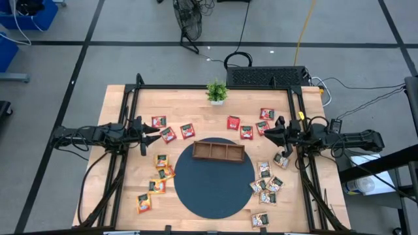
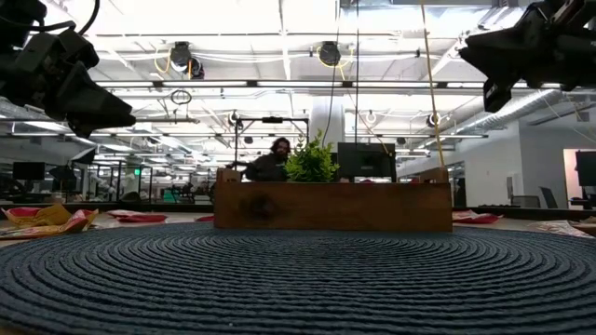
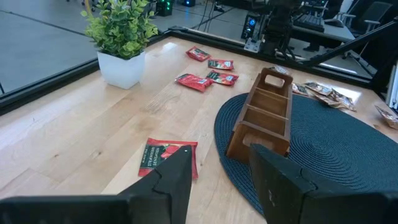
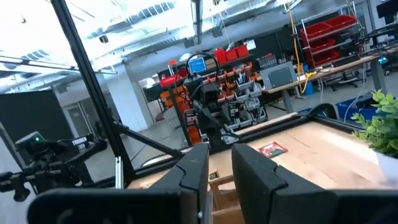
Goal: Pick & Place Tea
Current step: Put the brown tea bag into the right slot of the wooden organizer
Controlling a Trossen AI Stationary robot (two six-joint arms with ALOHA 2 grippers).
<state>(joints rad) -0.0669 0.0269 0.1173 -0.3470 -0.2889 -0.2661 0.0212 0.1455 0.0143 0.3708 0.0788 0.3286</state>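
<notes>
Near edge of wooden counter (image 1: 124, 98): pale green-white tea sachets (image 1: 266, 187) scattered by the near-right corner, right of the dark round mat (image 1: 215, 176), one lowest by the near edge. Yellow-orange tea sachets (image 1: 157, 183) lie near the near-left part, left of the mat, one touching its rim.

Mid counter: mat sits centred toward the near edge; brown wooden 3-compartment tray (image 1: 218, 151) stands on the mat's far part, compartments look empty. Left tool (image 1: 150, 135) hangs above the left side, over bare wood between yellow and red sachets; fingers (image 3: 171, 180) apart w/ a clear gap, nothing held. Right tool (image 1: 274, 133) hangs above the right side, over the spot between the red and the pale sachets; fingers (image 4: 196, 171) apart by a narrower gap, nothing held.

Farther: red tea sachets (image 1: 171, 130) lie in two groups beyond the mat, one toward the far-left, other (image 1: 248, 125) toward the far-right, all flat on wood, apart from the tray. Small green potted plant (image 1: 217, 91) stands at the middle of the far edge.

Beyond counter, low view: a person (image 2: 270, 160) seated in the room behind.
</notes>
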